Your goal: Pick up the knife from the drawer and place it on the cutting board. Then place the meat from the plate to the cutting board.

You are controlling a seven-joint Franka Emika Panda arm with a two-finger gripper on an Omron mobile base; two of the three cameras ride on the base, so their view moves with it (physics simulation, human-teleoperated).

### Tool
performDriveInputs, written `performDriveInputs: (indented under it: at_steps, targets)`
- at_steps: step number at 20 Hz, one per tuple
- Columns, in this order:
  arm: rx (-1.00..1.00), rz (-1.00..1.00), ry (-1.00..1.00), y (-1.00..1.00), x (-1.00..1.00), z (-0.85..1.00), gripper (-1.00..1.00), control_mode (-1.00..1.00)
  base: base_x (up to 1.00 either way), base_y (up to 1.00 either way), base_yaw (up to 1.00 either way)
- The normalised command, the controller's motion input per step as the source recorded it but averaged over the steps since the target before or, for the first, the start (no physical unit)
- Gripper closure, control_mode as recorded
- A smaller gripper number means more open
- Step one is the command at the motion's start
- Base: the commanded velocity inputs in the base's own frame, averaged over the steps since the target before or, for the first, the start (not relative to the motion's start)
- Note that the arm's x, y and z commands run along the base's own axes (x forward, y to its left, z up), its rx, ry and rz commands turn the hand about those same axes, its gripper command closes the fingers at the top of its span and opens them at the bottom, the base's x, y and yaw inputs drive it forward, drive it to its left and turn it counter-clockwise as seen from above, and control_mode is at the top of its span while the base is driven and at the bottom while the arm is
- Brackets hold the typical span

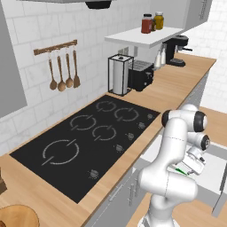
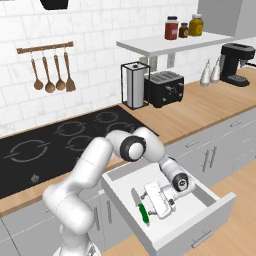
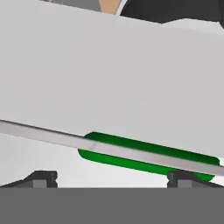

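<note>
Reaching down into the open drawer (image 2: 215,202), with the gripper (image 2: 148,207) lowered over the knife (image 2: 140,206) that lies flat on the drawer floor. Spread fairly wide, going by the hand view: two dark fingertips (image 3: 41,178) well apart, gripping nothing, the green handle (image 3: 148,154) lying between and just ahead of them. Seemingly spread along the knife's length, not yet lined up to straddle the handle rather than the thin blade (image 2: 135,196), though the thicker handle probably gives a surer grip. Not yet closed on anything. Pulled fully out, that drawer, leaving room for a descent from above.

Well behind and above the gripper, jars (image 2: 171,27) on a shelf (image 2: 165,45); no readable label on them, nor on the toaster (image 2: 164,88) or coffee machine (image 2: 236,62). No legible writing anywhere.
</note>
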Motion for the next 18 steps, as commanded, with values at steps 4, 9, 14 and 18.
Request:
performDriveInputs:
  at_steps: [4, 9, 14, 18]
  targets:
    - [-0.05, 0.00, 0.00, 0.12, 0.00, 0.04, -1.00, -1.00, 0.00, 0.00, 0.00]
    - [-0.02, -0.05, 0.04, 0.17, 0.08, 0.32, -1.00, -1.00, 0.00, 0.00, 0.00]
    - [-0.02, -0.06, 0.07, 0.47, 0.05, 0.46, -1.00, -1.00, 0.00, 0.00, 0.00]
    - [0.00, -0.11, 0.08, 0.66, 0.20, 0.04, -1.00, -1.00, 0.00, 0.00, 0.00]
